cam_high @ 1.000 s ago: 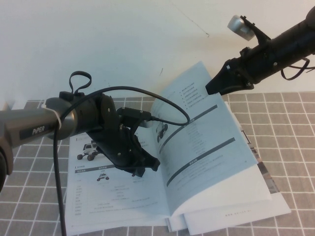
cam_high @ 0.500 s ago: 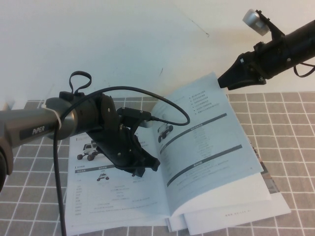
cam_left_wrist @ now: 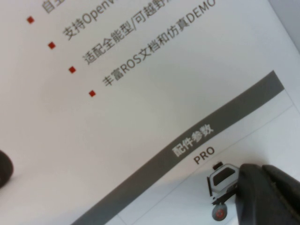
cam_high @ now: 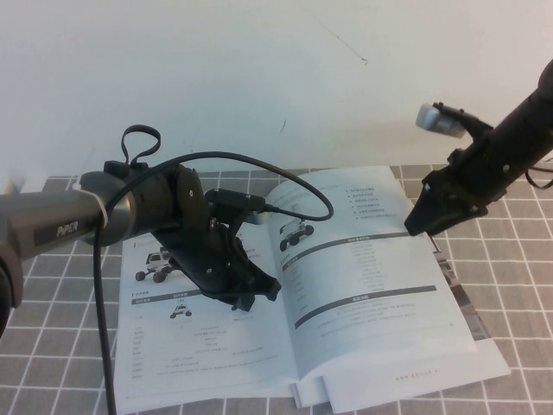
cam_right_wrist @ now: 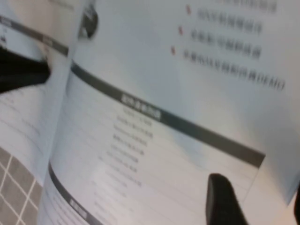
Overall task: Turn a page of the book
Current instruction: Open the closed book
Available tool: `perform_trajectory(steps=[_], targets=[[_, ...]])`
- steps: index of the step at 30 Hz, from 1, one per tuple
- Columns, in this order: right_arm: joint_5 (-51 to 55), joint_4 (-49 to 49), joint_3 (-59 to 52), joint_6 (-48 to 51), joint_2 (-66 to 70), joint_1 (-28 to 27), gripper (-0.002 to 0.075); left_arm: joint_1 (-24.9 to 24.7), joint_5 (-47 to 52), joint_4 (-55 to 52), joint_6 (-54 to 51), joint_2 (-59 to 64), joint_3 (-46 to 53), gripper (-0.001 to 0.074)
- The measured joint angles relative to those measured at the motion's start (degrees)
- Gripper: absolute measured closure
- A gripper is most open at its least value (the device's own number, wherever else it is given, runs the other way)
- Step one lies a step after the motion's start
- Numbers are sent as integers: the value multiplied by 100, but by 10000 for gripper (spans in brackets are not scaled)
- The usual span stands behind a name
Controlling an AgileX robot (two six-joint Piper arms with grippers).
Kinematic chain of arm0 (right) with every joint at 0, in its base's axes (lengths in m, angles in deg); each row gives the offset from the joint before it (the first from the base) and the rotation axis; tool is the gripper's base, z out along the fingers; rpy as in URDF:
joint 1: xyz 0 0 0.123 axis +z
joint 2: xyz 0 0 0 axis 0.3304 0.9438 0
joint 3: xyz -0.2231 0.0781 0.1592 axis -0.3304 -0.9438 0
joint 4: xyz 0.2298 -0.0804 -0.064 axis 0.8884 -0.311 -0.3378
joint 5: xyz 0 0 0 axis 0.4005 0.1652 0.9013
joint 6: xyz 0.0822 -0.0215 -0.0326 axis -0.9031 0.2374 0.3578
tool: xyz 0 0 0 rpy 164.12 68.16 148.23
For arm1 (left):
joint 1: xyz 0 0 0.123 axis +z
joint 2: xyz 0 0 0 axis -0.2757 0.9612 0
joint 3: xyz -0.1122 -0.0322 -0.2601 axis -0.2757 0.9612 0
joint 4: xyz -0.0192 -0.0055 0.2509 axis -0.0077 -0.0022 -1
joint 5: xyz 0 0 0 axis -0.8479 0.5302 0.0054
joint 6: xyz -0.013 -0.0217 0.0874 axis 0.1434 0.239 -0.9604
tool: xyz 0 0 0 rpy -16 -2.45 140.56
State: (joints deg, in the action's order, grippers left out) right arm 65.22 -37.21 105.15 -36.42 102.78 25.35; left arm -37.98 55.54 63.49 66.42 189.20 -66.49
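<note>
A: Book (cam_high: 346,294) lies open on the checked mat (cam_high: 510,251), spine running 12–6. R gripper (cam_high: 425,221) hovers at the right page's (cam_high: 363,268) 2 o'clock edge, jaws wide, nothing held.

B: L gripper (cam_high: 251,298) rests low on the left page, jaws — can't tell. R arm's nearer; open room past 3 o'clock.

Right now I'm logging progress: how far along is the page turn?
Done: the book lies open, left gripper down on its left side. In hand: right gripper hangs over the right page, jaws open, gripping nothing. Left: pinch that page's edge and carry it across.
</note>
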Motion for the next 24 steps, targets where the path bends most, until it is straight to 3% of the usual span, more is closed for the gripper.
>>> perform_trajectory(steps=[13,24], targets=[[-36,148,-373,193,100,14,402,0,0,0,0,0,0,739],[-36,148,334,62,104,-111,402,0,0,0,0,0,0,739]])
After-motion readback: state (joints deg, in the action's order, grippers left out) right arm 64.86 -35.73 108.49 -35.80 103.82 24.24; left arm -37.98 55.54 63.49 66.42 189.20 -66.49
